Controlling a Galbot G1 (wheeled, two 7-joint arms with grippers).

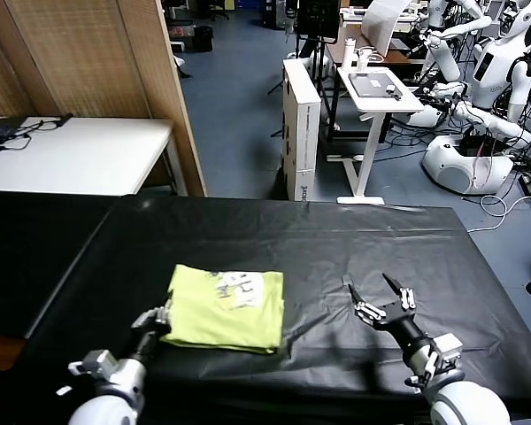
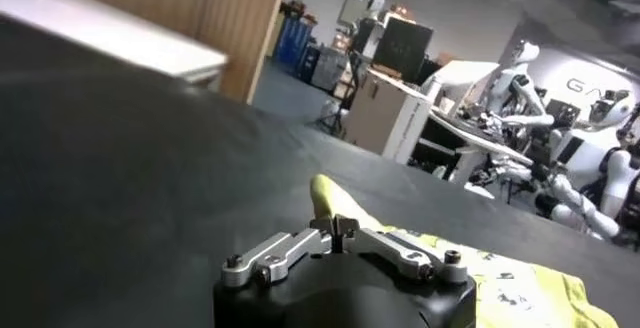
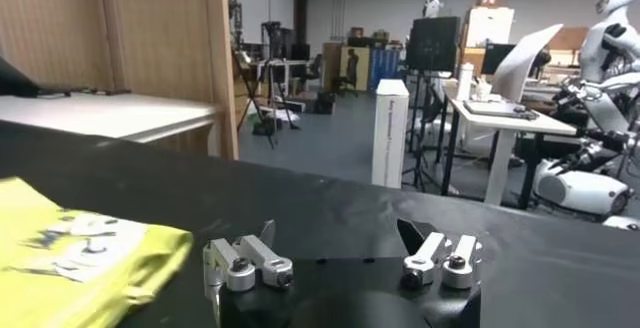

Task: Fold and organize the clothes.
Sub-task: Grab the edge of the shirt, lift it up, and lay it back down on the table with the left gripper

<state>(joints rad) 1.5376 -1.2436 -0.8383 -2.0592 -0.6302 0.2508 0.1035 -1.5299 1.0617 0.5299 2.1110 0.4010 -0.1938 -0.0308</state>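
The lime yellow-green T-shirt lies folded into a compact rectangle on the black tabletop, a little toward nine o'clock from the middle of the near half. A white printed patch shows on its upper layer, toward the twelve o'clock edge. The fabric lies mostly flat, with soft wrinkles and a slightly lifted corner at about five o'clock.

The left gripper sits at the shirt's eight o'clock corner, its jaws drawn together on the edge of the fabric there. In the left wrist view the gripper shows its linkage bars folded in, and a peak of the yellow cloth rises just beyond the tip.

The right gripper hovers well above bare tabletop at about three o'clock from the shirt, clearly apart from it, jaws spread wide with nothing between them. The right wrist view shows the same gripper with its two sides set far apart, and the folded shirt lying off to one side.
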